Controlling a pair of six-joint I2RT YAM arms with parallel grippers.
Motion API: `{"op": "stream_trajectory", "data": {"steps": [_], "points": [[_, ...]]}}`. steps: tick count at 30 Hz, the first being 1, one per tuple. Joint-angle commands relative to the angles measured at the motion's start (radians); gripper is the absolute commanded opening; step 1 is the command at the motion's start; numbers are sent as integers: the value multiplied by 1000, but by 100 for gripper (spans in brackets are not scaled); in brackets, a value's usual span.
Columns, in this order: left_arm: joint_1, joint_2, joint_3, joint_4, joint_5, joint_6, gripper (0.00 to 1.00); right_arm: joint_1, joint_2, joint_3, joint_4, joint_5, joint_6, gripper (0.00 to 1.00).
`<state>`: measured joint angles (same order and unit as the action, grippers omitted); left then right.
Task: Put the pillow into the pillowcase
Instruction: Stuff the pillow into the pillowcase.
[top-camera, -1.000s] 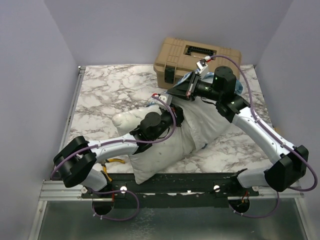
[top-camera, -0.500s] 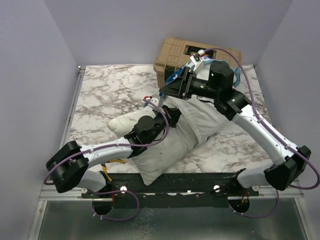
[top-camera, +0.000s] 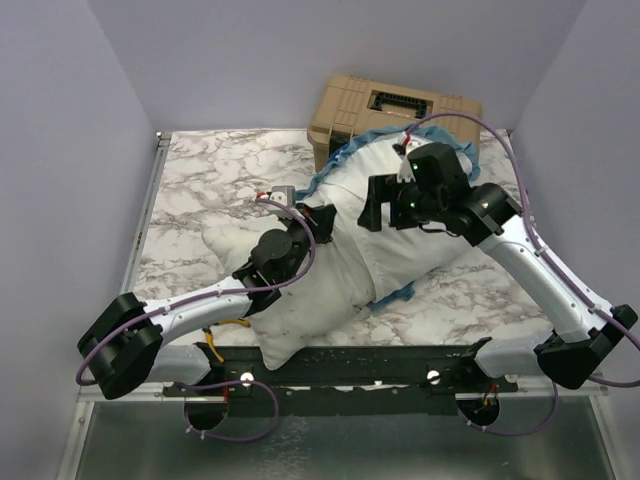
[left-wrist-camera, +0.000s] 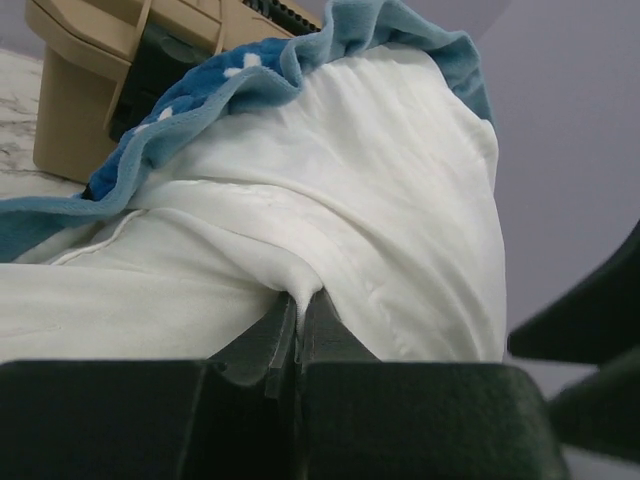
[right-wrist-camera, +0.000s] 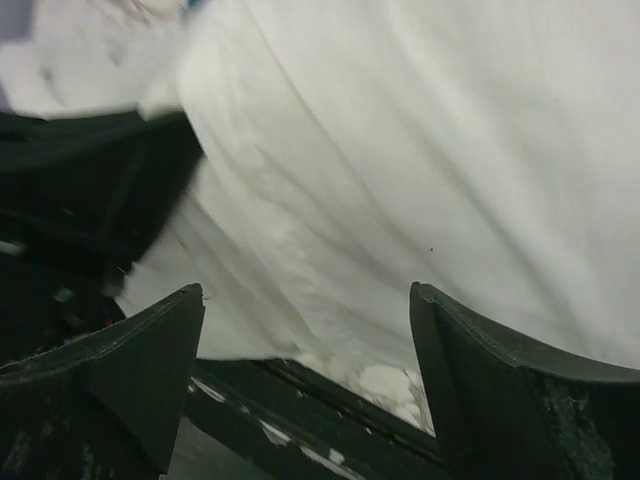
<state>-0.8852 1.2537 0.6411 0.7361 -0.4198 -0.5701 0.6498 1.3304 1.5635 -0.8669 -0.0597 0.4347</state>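
Note:
The white pillow (top-camera: 285, 315) lies slantwise on the table, its near-left end bare. The pillowcase (top-camera: 425, 245) shows its white inside and is draped over the far-right part. Its blue frilled edge (top-camera: 345, 158) (left-wrist-camera: 250, 75) runs along the back. My left gripper (top-camera: 322, 218) (left-wrist-camera: 297, 310) is shut on a pinched fold of smooth white fabric that seems to belong to the pillowcase (left-wrist-camera: 400, 200). My right gripper (top-camera: 372, 208) (right-wrist-camera: 308, 300) hangs open just above the white fabric (right-wrist-camera: 430, 150), with nothing between its fingers.
A tan hard case (top-camera: 395, 115) (left-wrist-camera: 90, 90) stands at the back, touching the frill. The marble table (top-camera: 220, 180) shows to the left of the pillow. A yellow-handled tool (top-camera: 228, 324) lies under the left arm. A black rail (top-camera: 400, 362) runs along the near edge.
My right gripper has opened, let go of the blue frilled edge and drawn back to the right. The case has dropped over the pillow. My left gripper has shifted back-left and the pillow has shifted left.

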Motion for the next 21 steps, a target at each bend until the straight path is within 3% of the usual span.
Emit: {"op": "stream_trajectory", "data": {"steps": [1, 6, 9, 11, 15, 21], "points": [[19, 33, 47, 25, 31, -49, 0, 78, -44, -115, -165, 150, -25, 87], [20, 60, 61, 23, 67, -68, 0, 198, -19, -222, -162, 247, 14, 86], [21, 62, 66, 23, 81, -73, 0, 218, 1, -257, -135, 288, 16, 77], [21, 60, 67, 22, 84, -73, 0, 220, 16, -266, -125, 322, 9, 59], [21, 61, 77, 19, 85, -63, 0, 220, 37, -248, -110, 323, -3, 1], [29, 101, 131, 16, 119, -39, 0, 220, -38, -190, 73, -49, 15, 0]]}}
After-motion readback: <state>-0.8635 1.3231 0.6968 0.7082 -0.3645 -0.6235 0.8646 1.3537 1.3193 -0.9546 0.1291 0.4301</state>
